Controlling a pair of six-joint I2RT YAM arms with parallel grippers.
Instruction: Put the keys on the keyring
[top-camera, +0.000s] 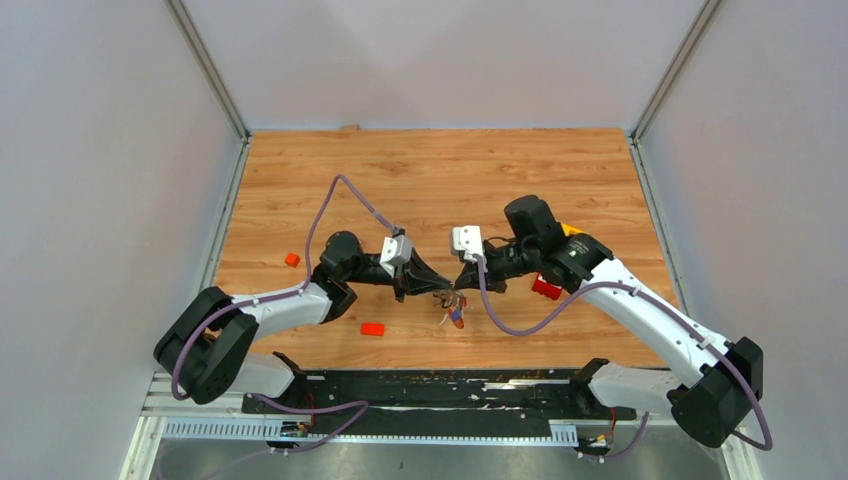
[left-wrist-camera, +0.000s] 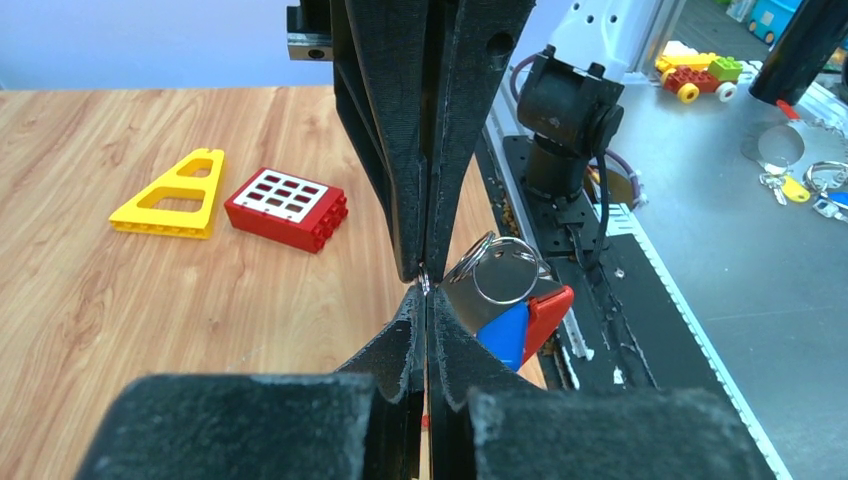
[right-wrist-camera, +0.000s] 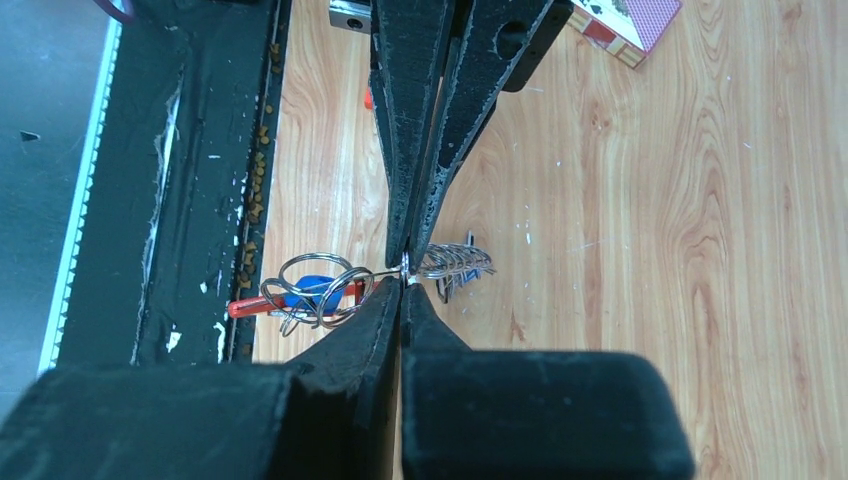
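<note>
At desk (top-camera: 400, 180) centre, wrist cams show left hand (left-wrist-camera: 425, 285) & right hand (right-wrist-camera: 405, 270) pinched shut on keyring (right-wrist-camera: 320, 290) (overhead: blur). Can't count keys (left-wrist-camera: 505, 335).

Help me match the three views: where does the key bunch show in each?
Top: bunch at centre, a little above the black rail.
Left wrist: bunch right of centre, rail to its right.
Right wrist: bunch left of centre, at the rail's edge.
Shared landmark: the black rail.
</note>
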